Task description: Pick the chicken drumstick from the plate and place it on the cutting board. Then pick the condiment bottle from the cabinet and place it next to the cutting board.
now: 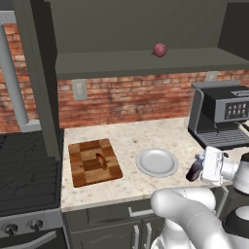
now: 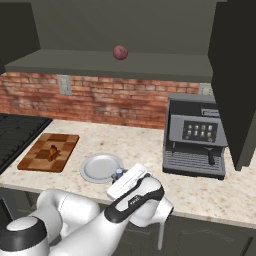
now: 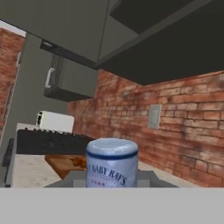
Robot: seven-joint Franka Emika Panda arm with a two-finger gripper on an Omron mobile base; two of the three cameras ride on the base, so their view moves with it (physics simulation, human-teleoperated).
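The chicken drumstick (image 1: 101, 160) (image 2: 52, 151) lies in the middle of the checkered cutting board (image 1: 81, 174) (image 2: 33, 161). To the board's right, the grey plate (image 1: 156, 162) (image 2: 99, 168) holds nothing. My gripper (image 1: 197, 168) (image 2: 120, 176) hovers low over the counter just right of the plate, shut on the condiment bottle (image 1: 194, 170) (image 2: 119, 173). In the hand view the bottle's bluish cap and label (image 3: 112, 162) stand close at the bottom centre, with the board (image 3: 65, 162) beyond. The cabinet shelf (image 1: 146, 63) (image 2: 100, 65) hangs above.
A reddish onion (image 1: 159, 49) (image 2: 120, 52) rests on the shelf. A coffee machine (image 1: 223, 116) (image 2: 195, 135) stands at the counter's right, close to my hand. A stove (image 1: 24, 165) (image 2: 15, 135) borders the board's left. Bare counter lies between board and plate.
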